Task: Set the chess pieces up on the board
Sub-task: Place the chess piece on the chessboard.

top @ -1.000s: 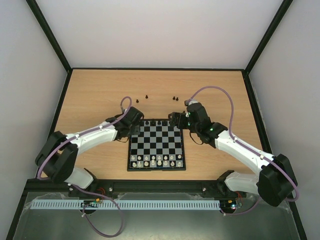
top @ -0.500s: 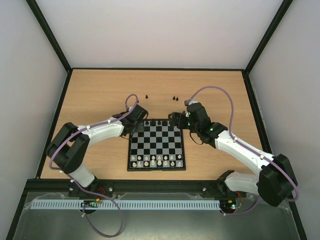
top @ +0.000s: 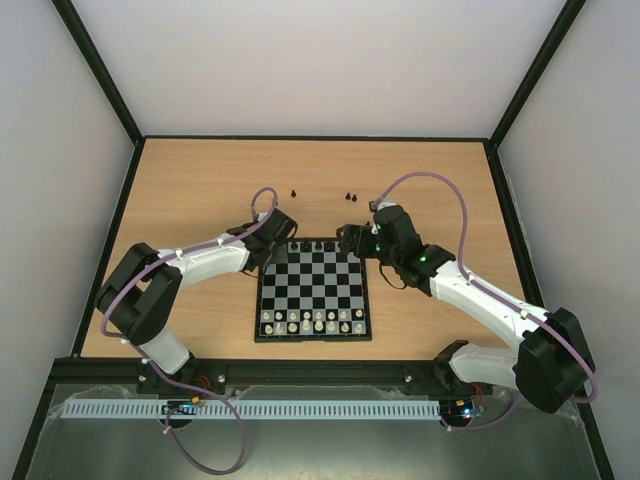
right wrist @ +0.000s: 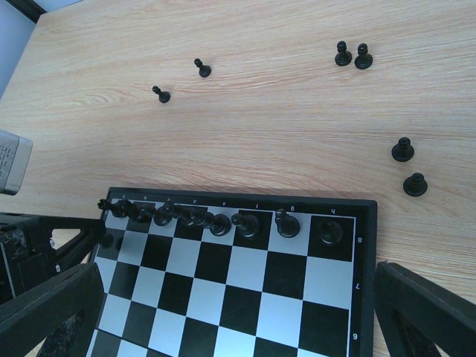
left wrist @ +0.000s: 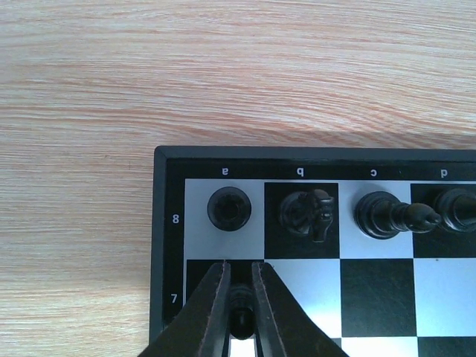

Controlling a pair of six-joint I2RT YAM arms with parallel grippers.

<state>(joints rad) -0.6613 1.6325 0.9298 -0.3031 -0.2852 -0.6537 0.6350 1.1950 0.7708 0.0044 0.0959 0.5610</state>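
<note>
The board (top: 313,290) lies between my arms, with white pieces along its near rows and black pieces (right wrist: 223,221) along row 8. In the left wrist view a rook (left wrist: 229,207), a knight (left wrist: 309,213) and a bishop (left wrist: 387,216) stand on a8, b8 and c8. My left gripper (left wrist: 238,264) is shut on a black pawn (left wrist: 241,316) over square a7, at the board's far left corner (top: 278,247). My right gripper (right wrist: 238,275) is open wide and empty above the board's far right part (top: 352,240).
Several loose black pawns stand on the wooden table beyond the board: two at the left (right wrist: 161,94) (right wrist: 202,69), a pair (right wrist: 352,56) farther back, and two (right wrist: 402,149) (right wrist: 415,184) off the board's far right corner. Black-framed walls enclose the table.
My left arm has shifted slightly right, its gripper staying over the far left corner. The right arm has not moved.
</note>
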